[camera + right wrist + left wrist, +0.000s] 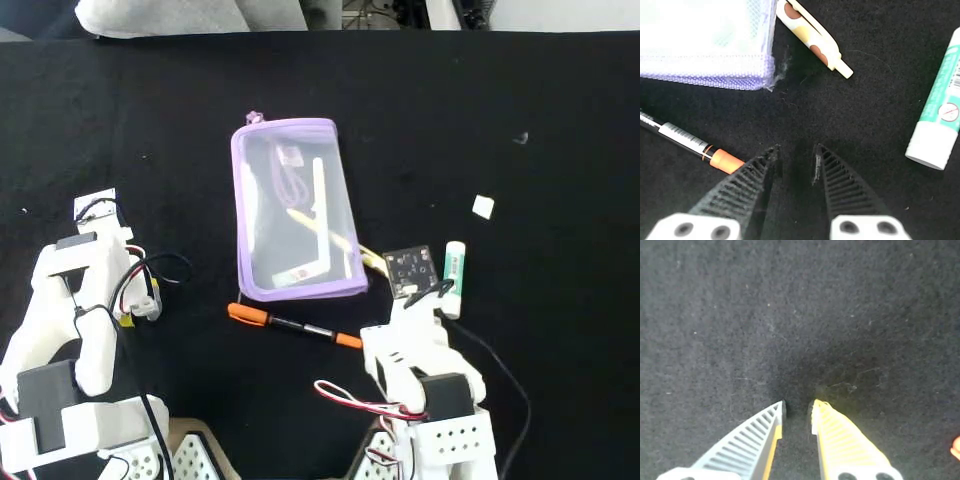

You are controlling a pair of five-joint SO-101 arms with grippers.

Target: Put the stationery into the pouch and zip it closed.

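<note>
A purple mesh pouch (pixel 290 210) lies flat in the middle of the black table, with white and yellow items visible through it. A cream pen with brown spots (pixel 370 258) (pixel 812 42) juts out at its near right corner (pixel 760 75). An orange-capped pen (pixel 295 325) (pixel 695 147) lies just in front of the pouch. A white and green glue stick (pixel 454 272) (pixel 940 115) lies to the right. My right gripper (pixel 796 150) hovers narrowly open over bare cloth between the orange cap and the glue stick. My left gripper (pixel 798 404) is narrowly open over bare cloth, left of the pouch.
A small white eraser (pixel 483 207) sits alone at the right, beyond the glue stick. The left arm (pixel 75 300) stands at the near left and the right arm (pixel 420 350) at the near middle. Black cloth spreads open behind and right of the pouch.
</note>
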